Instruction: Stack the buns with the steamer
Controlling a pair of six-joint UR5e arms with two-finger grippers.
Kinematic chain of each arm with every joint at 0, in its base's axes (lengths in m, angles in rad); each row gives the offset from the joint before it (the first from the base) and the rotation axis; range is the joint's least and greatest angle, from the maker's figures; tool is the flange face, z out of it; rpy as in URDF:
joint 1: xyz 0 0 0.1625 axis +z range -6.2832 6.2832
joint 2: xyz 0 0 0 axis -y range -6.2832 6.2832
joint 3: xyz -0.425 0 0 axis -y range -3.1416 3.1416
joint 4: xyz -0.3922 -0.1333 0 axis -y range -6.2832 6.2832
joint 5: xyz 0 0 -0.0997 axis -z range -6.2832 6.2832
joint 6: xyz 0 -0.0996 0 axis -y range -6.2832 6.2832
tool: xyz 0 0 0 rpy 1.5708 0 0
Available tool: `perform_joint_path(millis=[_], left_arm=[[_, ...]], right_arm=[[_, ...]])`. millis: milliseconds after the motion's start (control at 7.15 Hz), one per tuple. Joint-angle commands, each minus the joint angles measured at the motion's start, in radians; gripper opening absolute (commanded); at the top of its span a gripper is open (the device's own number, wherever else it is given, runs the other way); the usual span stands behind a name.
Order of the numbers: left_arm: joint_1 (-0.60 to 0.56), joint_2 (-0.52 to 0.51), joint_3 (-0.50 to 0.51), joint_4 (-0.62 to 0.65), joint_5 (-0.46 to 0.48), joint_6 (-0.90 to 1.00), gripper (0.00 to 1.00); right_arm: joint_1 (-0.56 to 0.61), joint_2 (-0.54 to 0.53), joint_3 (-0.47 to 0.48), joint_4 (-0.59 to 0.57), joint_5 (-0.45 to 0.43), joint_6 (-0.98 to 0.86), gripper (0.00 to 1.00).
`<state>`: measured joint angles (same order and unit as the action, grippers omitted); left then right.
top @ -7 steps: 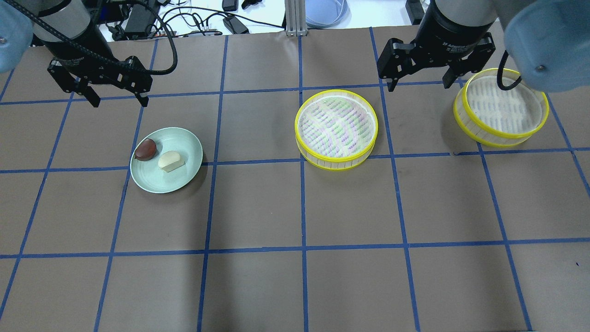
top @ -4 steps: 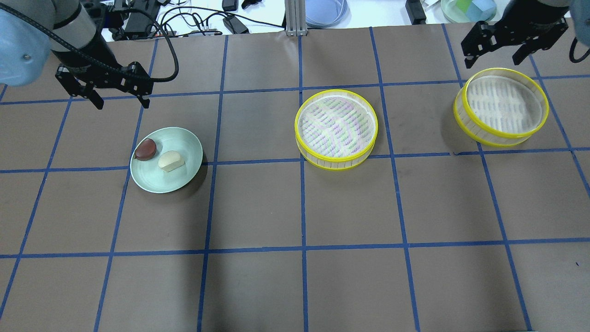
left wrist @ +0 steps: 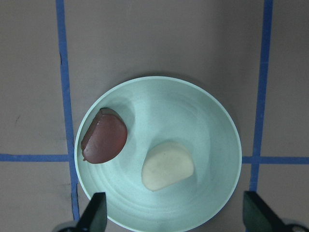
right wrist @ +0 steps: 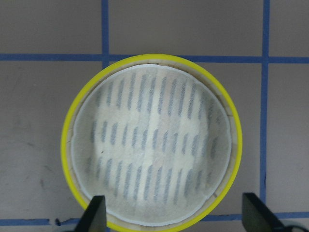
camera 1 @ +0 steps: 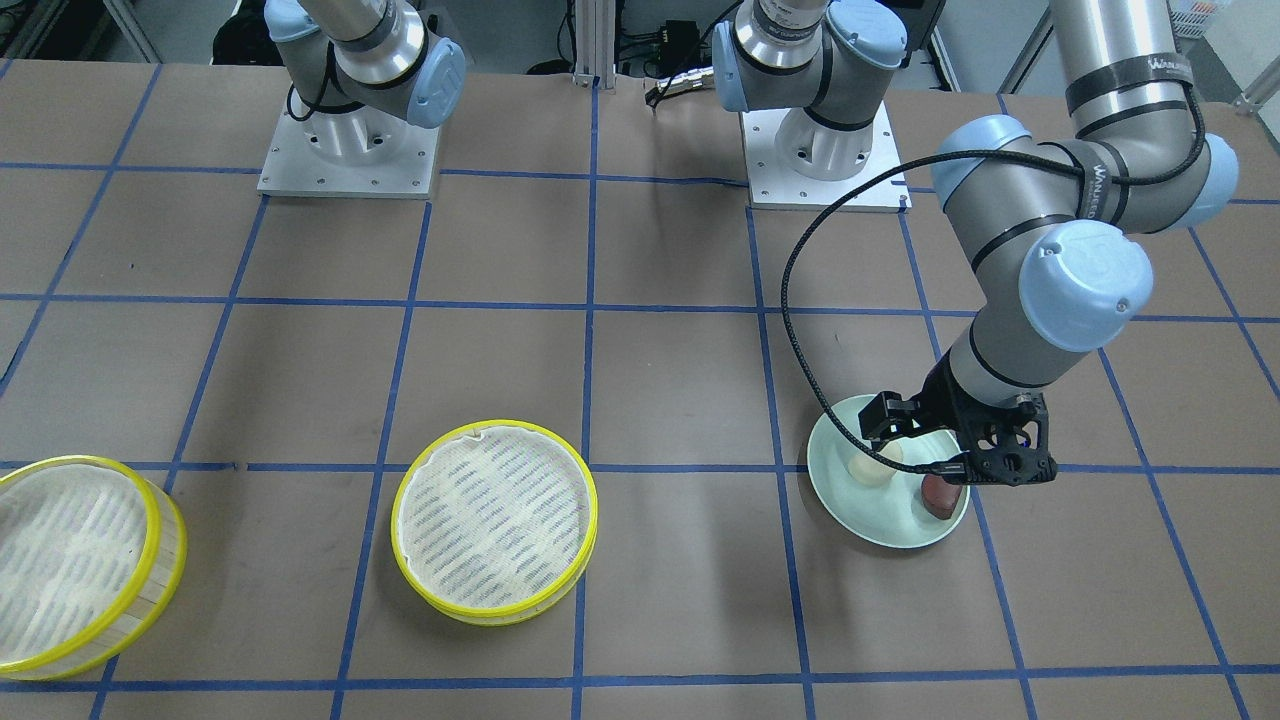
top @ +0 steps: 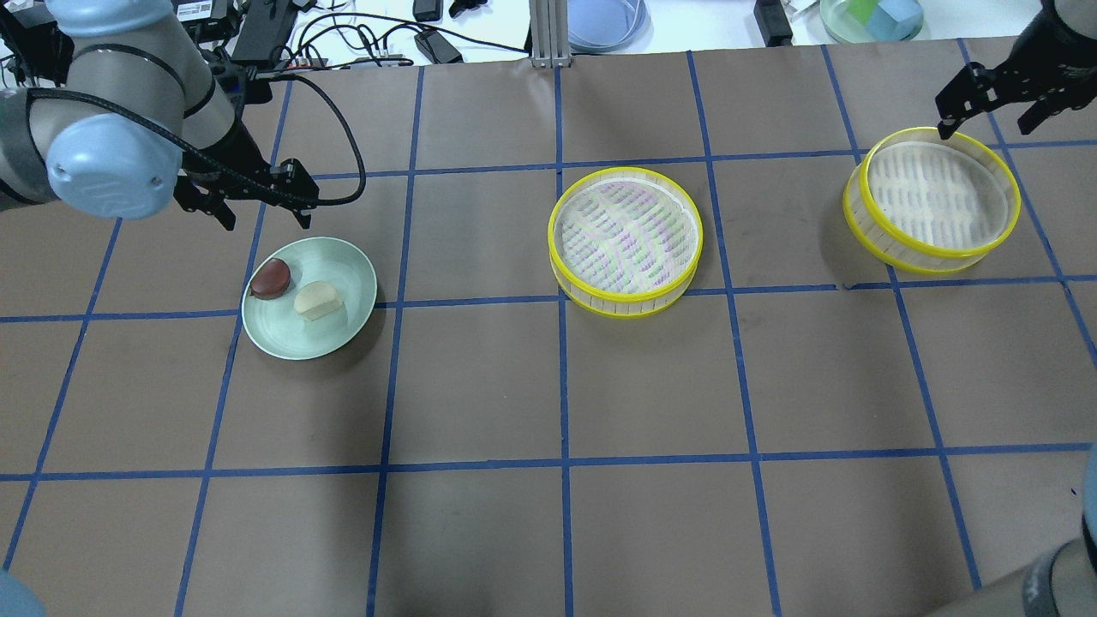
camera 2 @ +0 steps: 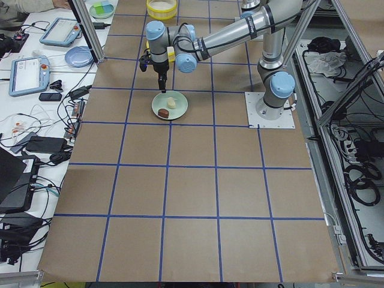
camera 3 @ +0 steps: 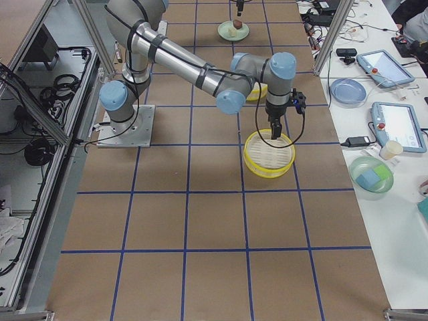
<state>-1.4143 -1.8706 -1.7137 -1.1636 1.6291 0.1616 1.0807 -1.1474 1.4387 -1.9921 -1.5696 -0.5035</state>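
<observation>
Surface: brown table (top: 651,386) gridded with blue tape. Past its far edge is a white bench with cables (top: 360,34).

Layout: the plate (top: 300,341) is on the robot's left. On it the brown bun (top: 271,278) lies by the rim and the white bun (top: 318,300) just beside it, nearer the middle. One steamer (top: 624,300) stands mid-table, well apart from the plate. The second steamer (top: 908,248) stands well apart from the first, toward the table's right end. Both hold only their striped liners. The near half of the table is bare, as are the stretches between plate and steamers.

Left arm: reaches out from its base, wrist pointing straight down. The left gripper (left wrist: 176,215) hangs above the plate, jaws fully open, gripping nothing.

Right arm: wrist pointing straight down. The right gripper (right wrist: 175,215) hangs above the second steamer, jaws fully open, gripping nothing.
</observation>
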Motion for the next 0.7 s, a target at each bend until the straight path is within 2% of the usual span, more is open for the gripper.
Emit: perform_joint_path(millis=[0, 140, 280, 419, 559], left_arm=[[0.0, -0.07, -0.01, 0.039, -0.002, 0.106, 0.96], [0.0, -0.094, -0.01, 0.051, -0.002, 0.125, 0.94], [0.0, -0.113, -0.01, 0.056, -0.005, 0.128, 0.92], [0.0, -0.125, -0.015, 0.048, -0.005, 0.142, 0.62], [0.0, -0.131, -0.039, 0.047, 0.004, 0.197, 0.59]], right_arm=[[-0.045, 0.098, -0.008, -0.126, -0.053, -0.041, 1.0], [-0.048, 0.13, -0.008, -0.132, -0.093, -0.046, 1.0], [-0.056, 0.143, -0.006, -0.134, -0.092, -0.076, 0.95], [-0.064, 0.173, -0.006, -0.157, -0.081, -0.111, 0.95], [-0.065, 0.188, -0.006, -0.201, -0.079, -0.133, 0.95]])
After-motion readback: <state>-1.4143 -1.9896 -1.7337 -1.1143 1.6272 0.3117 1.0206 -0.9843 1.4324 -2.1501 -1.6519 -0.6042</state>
